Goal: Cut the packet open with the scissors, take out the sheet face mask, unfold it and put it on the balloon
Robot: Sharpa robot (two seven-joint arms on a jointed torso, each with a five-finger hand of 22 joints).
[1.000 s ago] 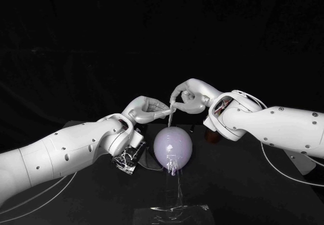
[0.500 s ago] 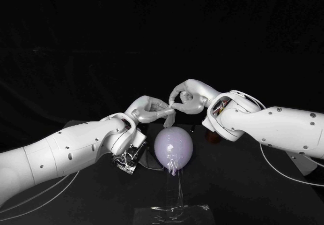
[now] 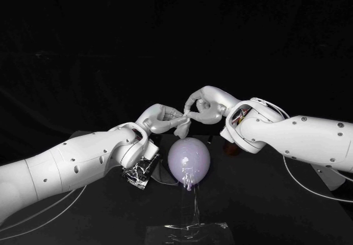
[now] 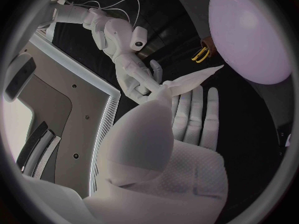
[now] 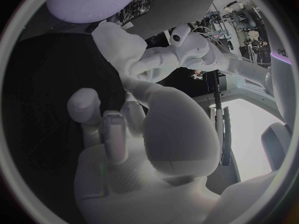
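While both pinch the folded sheet mask [image 3: 181, 130] at 12 o'clock of the balloon [image 3: 189, 159], left robot hand [image 3: 158, 121] and right robot hand [image 3: 204, 108] appear at the unfolding step, next likely parting its layers.

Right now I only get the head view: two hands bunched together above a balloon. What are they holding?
Observer: The left wrist view shows a white sheet mask, folded into a narrow strip and pinched between the left hand and the right hand.
Operator: Is it on the balloon yet?
Observer: Not in that view. A dark gap shows between the strip's tip and the balloon.
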